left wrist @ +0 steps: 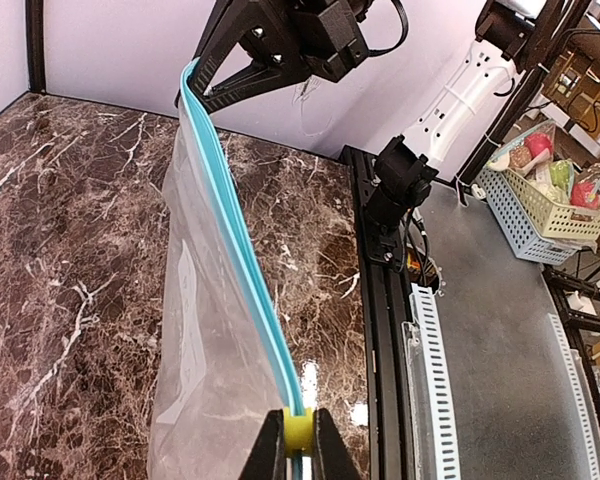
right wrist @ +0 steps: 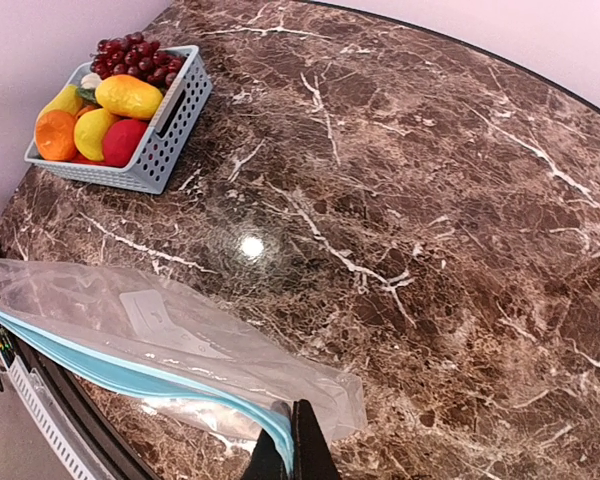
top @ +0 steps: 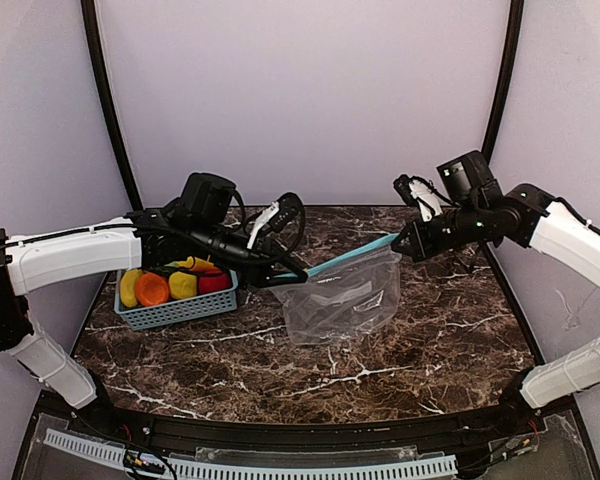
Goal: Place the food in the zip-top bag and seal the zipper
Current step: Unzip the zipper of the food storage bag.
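Observation:
The clear zip-top bag hangs over the middle of the marble table, stretched between both grippers by its teal zipper. My left gripper is shut on the small yellow slider at one end of the zipper. My right gripper is shut on the other end of the strip. No food shows inside the bag. The food, with purple grapes and yellow, orange and red pieces, lies in the teal basket at the left.
The basket stands just left of my left gripper. Beyond the table's black edge rail, a pale basket of other items sits off the table. Purple walls close the table in on three sides.

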### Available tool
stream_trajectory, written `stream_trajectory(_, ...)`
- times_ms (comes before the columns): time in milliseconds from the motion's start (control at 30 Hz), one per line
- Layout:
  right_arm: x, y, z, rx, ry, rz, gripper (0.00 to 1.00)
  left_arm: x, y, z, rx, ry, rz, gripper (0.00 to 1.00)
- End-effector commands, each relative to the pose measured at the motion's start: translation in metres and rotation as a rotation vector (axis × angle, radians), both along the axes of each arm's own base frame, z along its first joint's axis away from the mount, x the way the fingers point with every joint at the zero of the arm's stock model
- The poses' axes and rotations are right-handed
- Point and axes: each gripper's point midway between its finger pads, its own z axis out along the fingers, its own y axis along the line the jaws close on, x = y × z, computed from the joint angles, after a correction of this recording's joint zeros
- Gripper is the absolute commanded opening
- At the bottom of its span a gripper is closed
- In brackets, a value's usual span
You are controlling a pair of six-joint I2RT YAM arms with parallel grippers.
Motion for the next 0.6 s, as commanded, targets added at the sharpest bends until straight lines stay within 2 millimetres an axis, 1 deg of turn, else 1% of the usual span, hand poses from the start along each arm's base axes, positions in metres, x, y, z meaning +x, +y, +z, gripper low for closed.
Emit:
stream_trajectory(0,0.027,-0.053,-0.002,-0.106,-0.051,-0.211,0.0,-0.021,0.015,0.013,0.003,0.029,-0.049,0.01)
stream_trajectory(433,0.046,-0.073,0.004,-0.129,-0.077,-0.259,0.0,-0.018,0.018,0.014,0.013,0.011,-0.032,0.01)
stream_trajectory(567,0.05,-0.074,0.005,-0.127,-0.08,-0.261,0.0,-0.018,0.02,0.016,0.013,0.0,-0.027,0.01)
